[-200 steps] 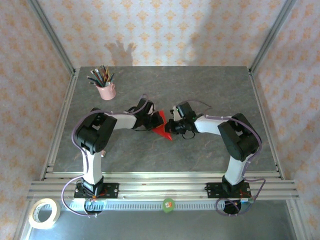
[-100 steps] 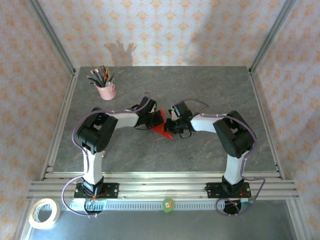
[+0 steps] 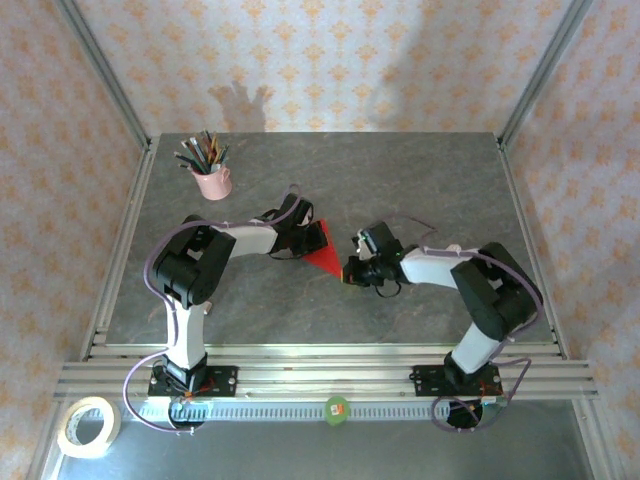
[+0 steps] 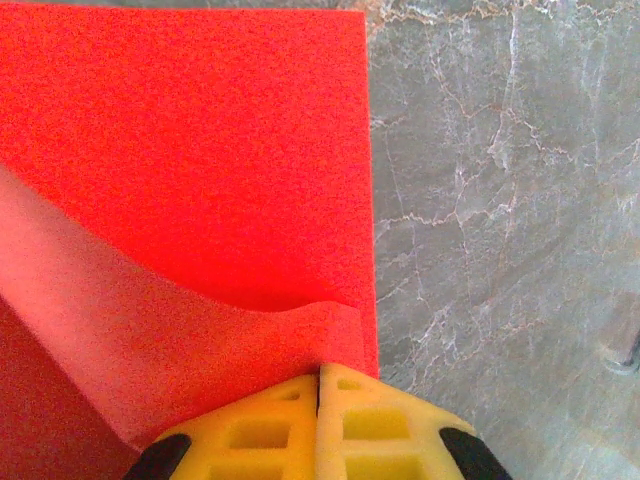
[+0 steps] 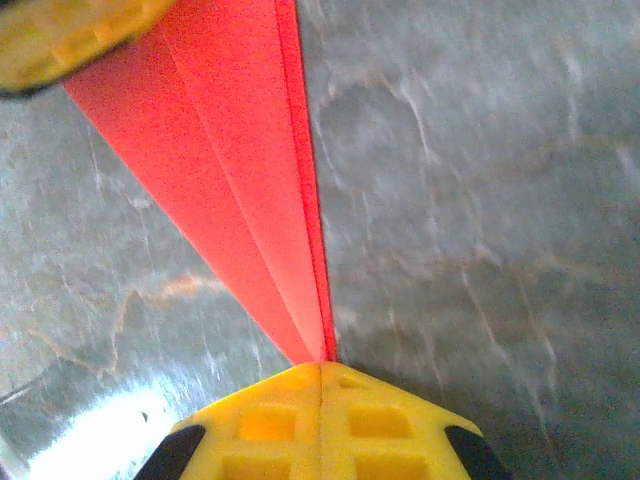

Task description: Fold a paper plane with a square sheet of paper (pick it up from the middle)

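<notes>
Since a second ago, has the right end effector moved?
Yes. The right end effector, shut on the paper plane, has shifted nearward, away from the pink cup.

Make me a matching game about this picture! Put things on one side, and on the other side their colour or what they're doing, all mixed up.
Things:
1. plane
2. cup
3. tape roll
4. right gripper

Descriptions:
A. shut on the plane's pointed tip
B. cream, lying at the near left corner
C. red and creased
D. pink, at the far left

Pairs: 1-C, 2-D, 3-B, 4-A
</notes>
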